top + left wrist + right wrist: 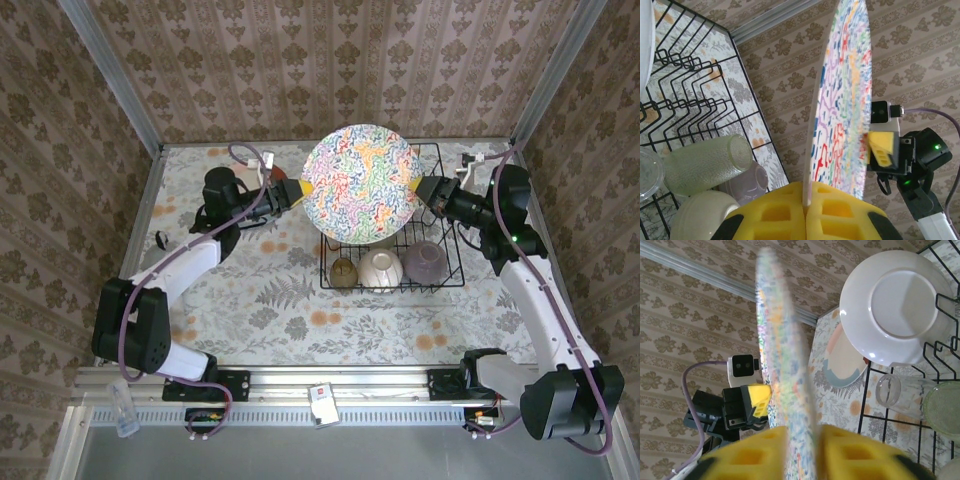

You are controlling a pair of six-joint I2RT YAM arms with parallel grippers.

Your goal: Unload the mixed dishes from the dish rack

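Note:
The floral plate (360, 185) is held roughly flat, lifted above the black wire dish rack (428, 160). My left gripper (302, 190) is shut on its left rim, which sits pinched between the yellow pads (807, 210). At the opposite rim is my right gripper (420, 190), open, its pads standing apart on either side of the plate edge (802, 450). A pale green glass (344, 272), a cream bowl (380, 268) and a lavender bowl (425, 262) sit along the rack's near side. A plain white plate (895, 305) shows beyond the floral one.
Rows of upright tines (690, 85) run across the rack floor beside the lying green glass (707, 165). A clear glass (890, 390) rests in the rack under the white plate. Patterned walls close the table at the back and on both sides.

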